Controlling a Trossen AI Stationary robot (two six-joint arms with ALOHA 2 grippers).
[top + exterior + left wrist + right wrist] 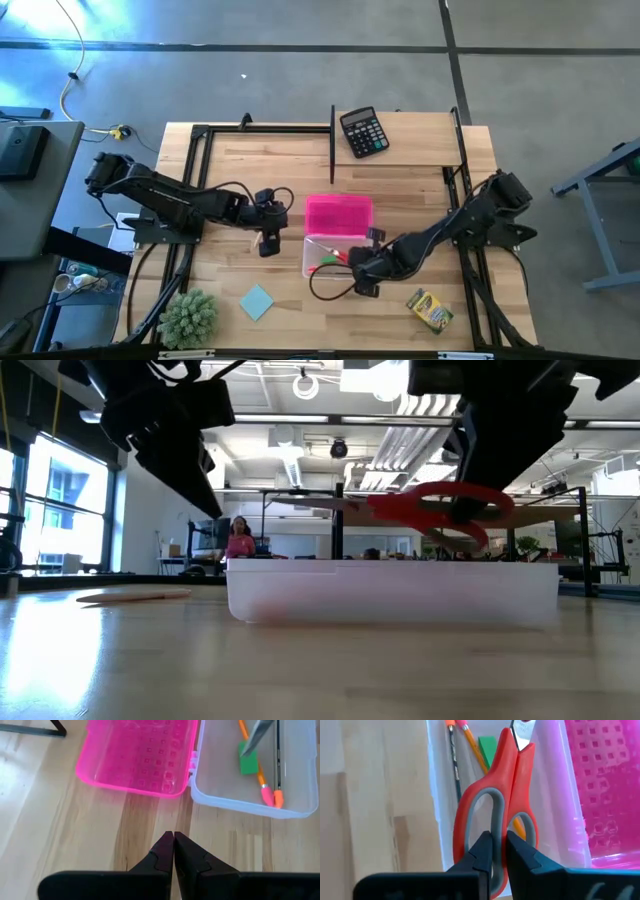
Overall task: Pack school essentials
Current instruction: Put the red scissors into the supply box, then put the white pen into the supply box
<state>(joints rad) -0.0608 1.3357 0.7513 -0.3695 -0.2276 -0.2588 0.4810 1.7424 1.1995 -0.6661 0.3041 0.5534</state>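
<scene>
My right gripper (498, 840) is shut on the red-handled scissors (495, 795) and holds them over the clear box (312, 262), whose pink lid (338, 213) lies open beside it. In the box lie an orange pencil (472, 750), a dark pencil (454, 765) and the green eraser (487, 745). My left gripper (173, 836) is shut, touches nothing and hovers over bare wood left of the box. The yellow-green crayon box (430, 310) and the light blue notepad (257, 301) lie flat on the table near its front edge. A pale flat stick (135, 595) lies on the table. My right gripper pinches the scissors' handle between its two fingers, where the two red loops meet (499, 822). One finger stands in the large grey-lined loop, the other at the small loop. The scissors (440, 505) are lifted clear above the box rim, about level, blades (521, 732) pointing away from the fingers.
The black calculator (363, 131) sits at the far edge of the table. The fuzzy green plant (188, 318) stands at the near left corner. Black frame rails (332, 140) run along the far part of the table. A person (240, 540) shows in the room behind.
</scene>
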